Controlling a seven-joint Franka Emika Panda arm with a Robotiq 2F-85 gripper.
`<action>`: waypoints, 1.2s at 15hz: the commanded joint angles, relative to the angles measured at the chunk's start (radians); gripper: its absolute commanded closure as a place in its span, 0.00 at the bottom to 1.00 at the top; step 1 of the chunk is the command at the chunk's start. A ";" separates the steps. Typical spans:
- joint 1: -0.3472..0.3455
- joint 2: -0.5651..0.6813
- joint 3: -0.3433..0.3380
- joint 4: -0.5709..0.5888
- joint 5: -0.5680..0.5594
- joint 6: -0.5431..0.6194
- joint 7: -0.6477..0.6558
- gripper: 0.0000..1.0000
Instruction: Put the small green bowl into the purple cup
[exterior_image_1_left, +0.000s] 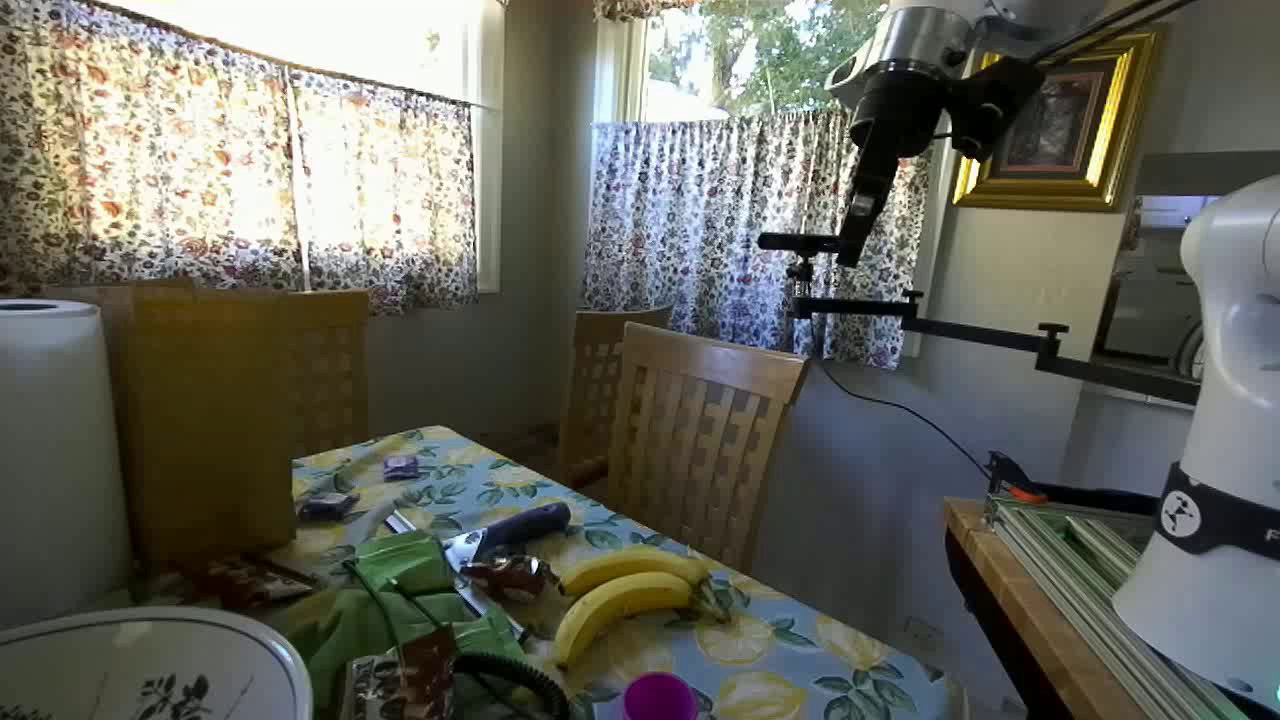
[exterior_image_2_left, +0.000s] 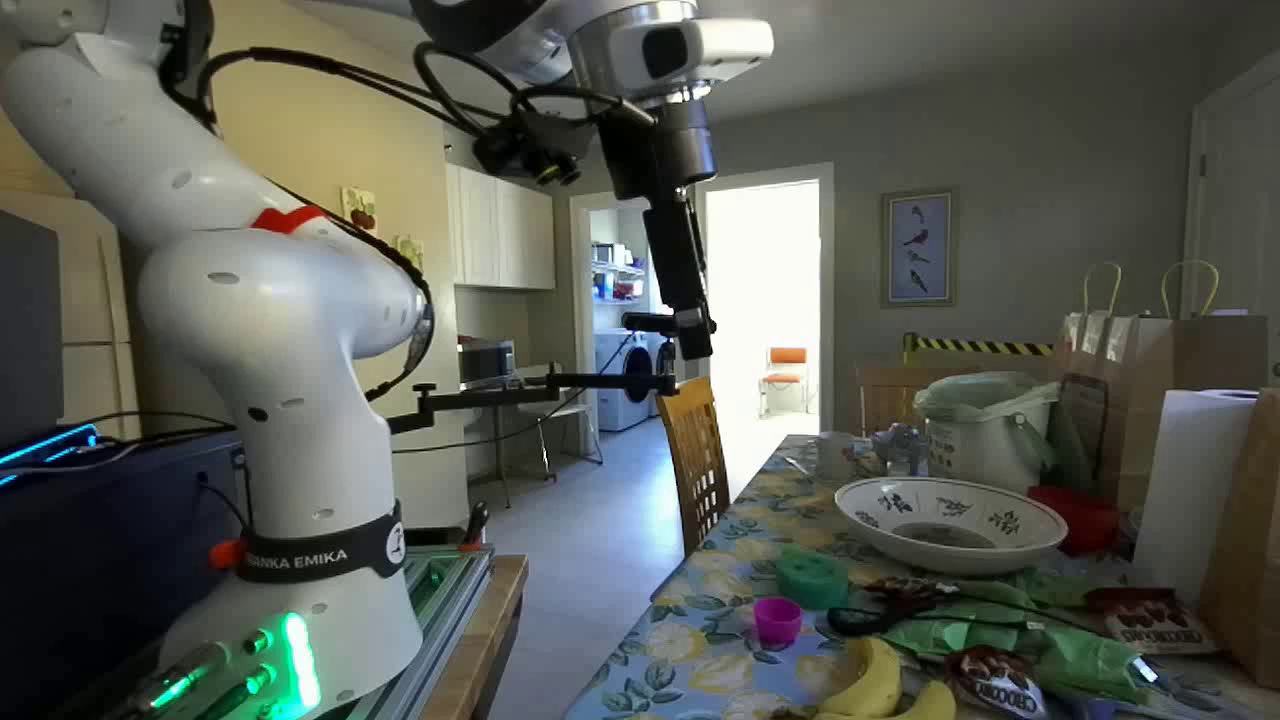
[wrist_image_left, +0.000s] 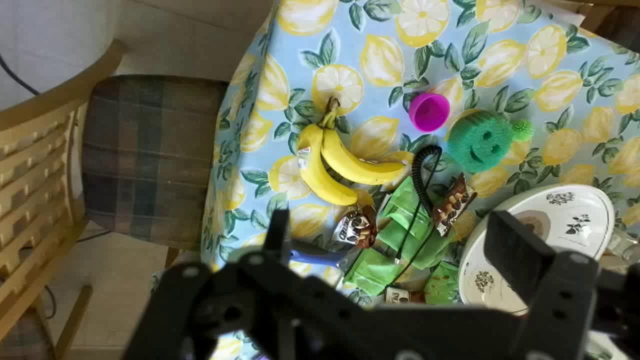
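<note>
Parted fingers (wrist_image_left: 517, 252), lemon-print tablecloth (wrist_image_left: 370, 102) beyond (wooden chair (wrist_image_left: 150, 162) beside it).

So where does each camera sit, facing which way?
Wrist view: sits beside the black gripper, which shows, looking down on the blue lemon-print tablecloth.
In an exterior view: near the white bowl, facing floral fabric curtains; gripper and white arm show.
In an exterior view: near the yellow bananas, facing a bright doorway; gripper and arm show.
Both exterior views share the magenta plastic cup.
</note>
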 joint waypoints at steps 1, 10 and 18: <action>-0.018 0.004 0.017 0.002 0.016 -0.003 -0.013 0.00; -0.010 0.014 0.015 0.002 0.017 0.000 -0.024 0.00; 0.153 0.098 0.130 0.002 0.137 0.148 0.007 0.00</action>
